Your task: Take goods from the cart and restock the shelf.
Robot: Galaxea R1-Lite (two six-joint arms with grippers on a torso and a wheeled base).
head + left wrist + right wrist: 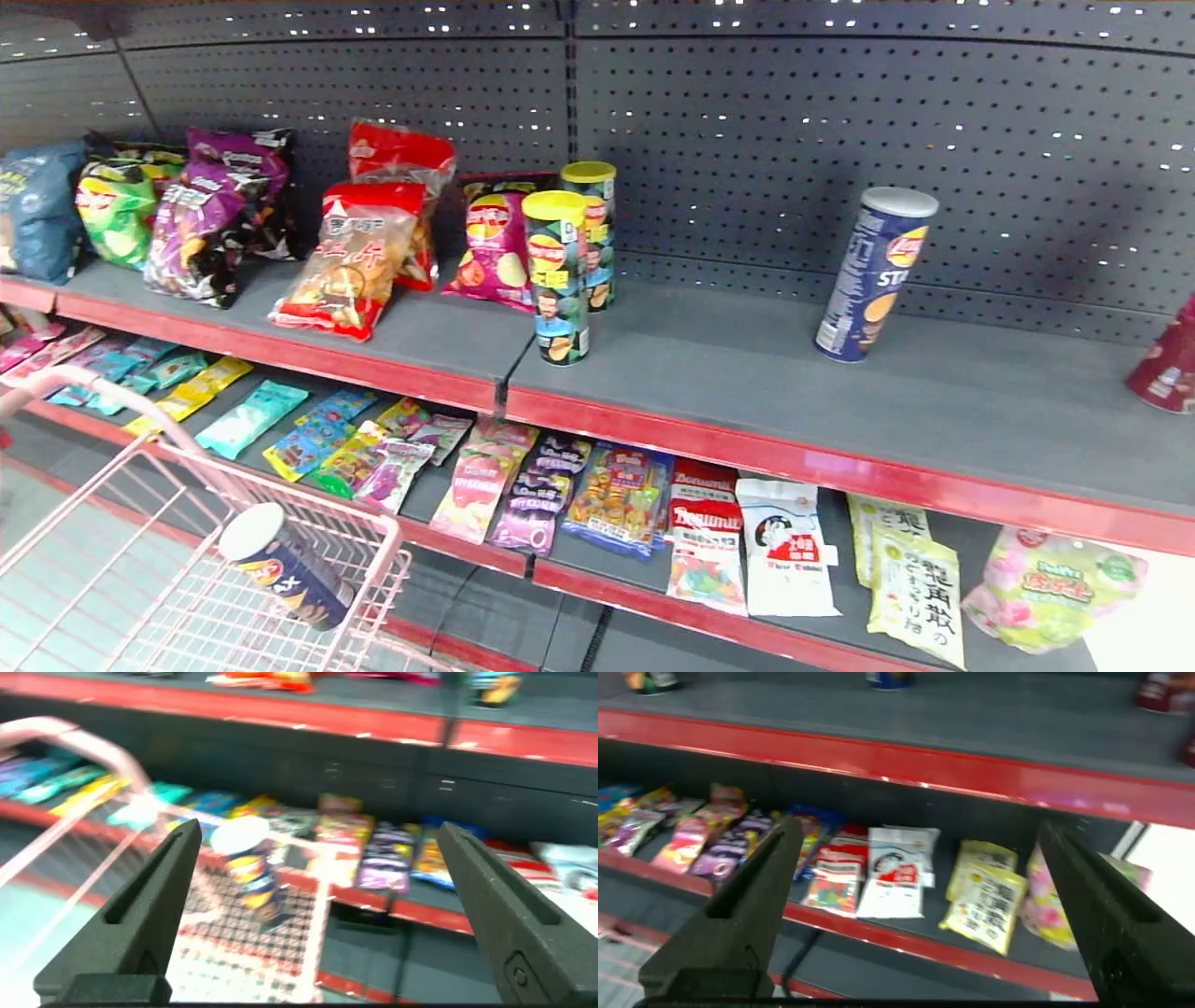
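Black plastic fingers of the left gripper (320,831) stand wide apart with nothing between them and touch nothing; in the left wrist view they frame the cart (56,730) from above. The right gripper (920,829) is spread just as wide and also holds nothing, its fingers framing the lower shelf (878,929).

Nearest in the head view is the pink wire cart (308,509), at the lower left. One chip can (285,565) stands upright inside, against the corner nearest the shelving, with a white lid and a dark blue label bearing a yellow patch. The left wrist view shows the same can (250,868) between the left gripper's fingers but well below them.

Beyond the cart runs the lower shelf (597,583), laid with flat sweet packets in a row. Among them are a pink pouch (476,490), a white pouch with a red patch (784,546) and two pale yellow packets with dark characters (910,579).

Above it is the upper shelf (747,448), grey board with a red front edge. A dark blue can (873,275) with a white lid stands alone on the right half, well apart from two yellow-lidded cans (557,275) set one behind the other near the middle. A dark red can (1165,364) is cut off at the right edge. Left of the yellow-lidded pair sit crisp bags — magenta (492,243), red (345,261), purple (201,224), green (114,210).

A grey pegboard (794,140) backs the shelf.
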